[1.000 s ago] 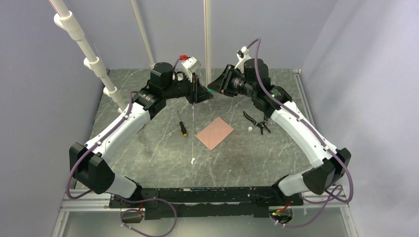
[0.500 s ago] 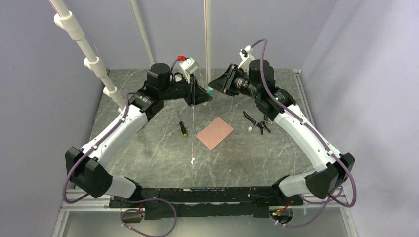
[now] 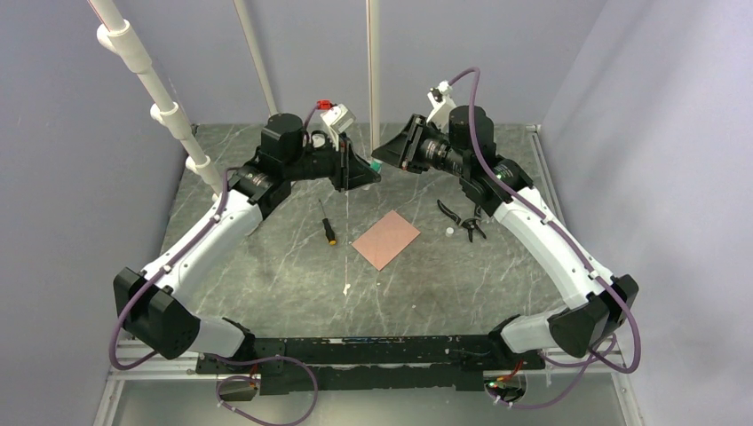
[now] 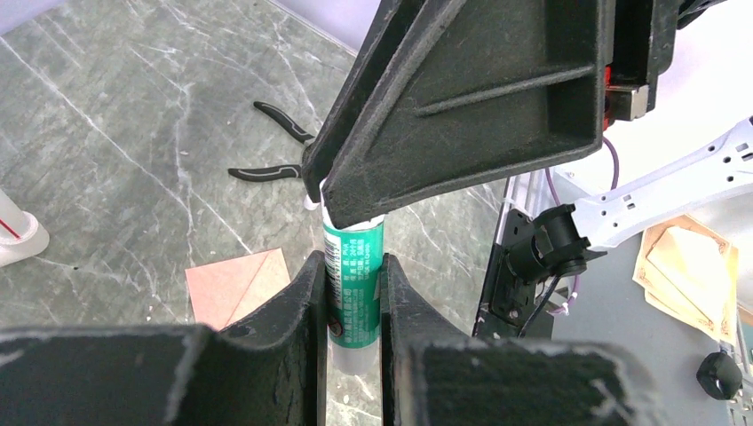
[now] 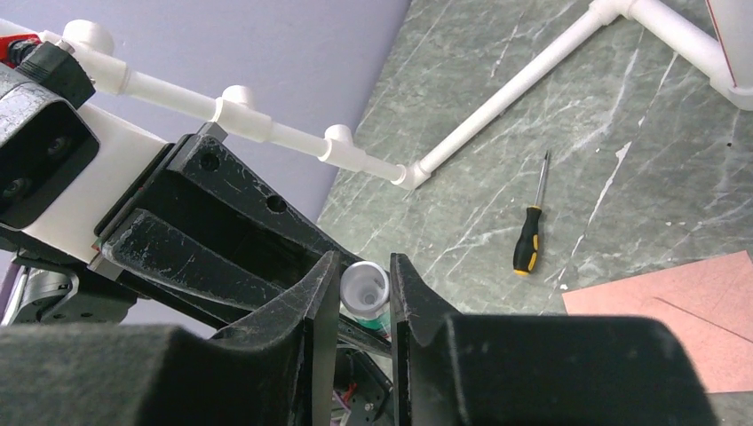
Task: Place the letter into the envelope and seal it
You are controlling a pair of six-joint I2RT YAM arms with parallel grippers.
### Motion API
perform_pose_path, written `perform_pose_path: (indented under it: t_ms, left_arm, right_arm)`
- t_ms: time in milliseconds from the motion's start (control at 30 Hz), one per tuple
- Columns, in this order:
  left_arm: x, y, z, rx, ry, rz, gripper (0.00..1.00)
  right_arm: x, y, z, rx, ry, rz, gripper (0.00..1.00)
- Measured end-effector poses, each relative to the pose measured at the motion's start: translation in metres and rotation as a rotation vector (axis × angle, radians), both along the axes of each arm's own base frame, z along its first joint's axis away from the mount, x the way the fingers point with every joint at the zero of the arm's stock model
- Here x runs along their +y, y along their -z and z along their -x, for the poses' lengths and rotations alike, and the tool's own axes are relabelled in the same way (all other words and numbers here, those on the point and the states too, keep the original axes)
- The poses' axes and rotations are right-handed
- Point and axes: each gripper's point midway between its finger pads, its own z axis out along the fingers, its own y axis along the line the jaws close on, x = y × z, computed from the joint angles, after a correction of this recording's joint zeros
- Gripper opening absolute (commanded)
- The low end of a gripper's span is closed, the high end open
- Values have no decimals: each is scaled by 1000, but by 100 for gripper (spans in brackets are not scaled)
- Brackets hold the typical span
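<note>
Both tools hold one glue stick [image 4: 355, 306].
My left tool [image 4: 349, 266] squeezes its green body and my right tool [image 5: 365, 266] squeezes its white cap [image 5: 365, 288], up near the bench's [image 3: 266, 266] far edge. The envelope [image 3: 386, 239] lies flat mid-bench.

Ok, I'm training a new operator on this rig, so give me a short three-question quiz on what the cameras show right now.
1. True or false: the left gripper is shut on the green tube, held up off the table.
2. In the top view, which tool lies just left of the envelope? A hammer, B screwdriver, C scissors.
3. Fill in the colour: the right gripper pinches the tube's ____ end.

Key: 1 true; 2 B; 3 white.
</note>
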Motion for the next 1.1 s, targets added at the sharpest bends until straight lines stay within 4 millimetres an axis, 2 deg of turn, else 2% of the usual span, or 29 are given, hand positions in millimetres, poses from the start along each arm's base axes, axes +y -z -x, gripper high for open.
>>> perform_pose_path:
  t_ms: [200,267,400,600,733,933,1033,1067,1100]
  left_arm:
    - [0,-1,1,10,3,7,2]
    - [0,-2,3,16,5,11,2]
    - [0,-6,6,23,11,20,3]
    - [1,-15,17,49,57,41,2]
    - [0,-32,42,48,173,83,2]
    - [2,-77,102,-5,496,207,3]
    - [5,-91,123,-33,612,235,3]
    - [5,-93,128,-42,634,239,2]
    - [6,-94,129,-45,644,239,2]
  right_arm:
    - [0,-1,1,-6,-11,2,27]
    - [0,-3,3,-11,-20,4,21]
    - [1,-5,5,-28,-39,12,0]
    - [2,-16,16,-140,-145,33,0]
    - [1,-36,45,-322,-300,10,0]
    - [-1,-83,114,-658,-633,-57,0]
    - [-2,-96,137,-764,-746,-74,0]
    - [-2,-100,141,-792,-761,-75,16]
    - [-2,-101,142,-804,-762,-75,40]
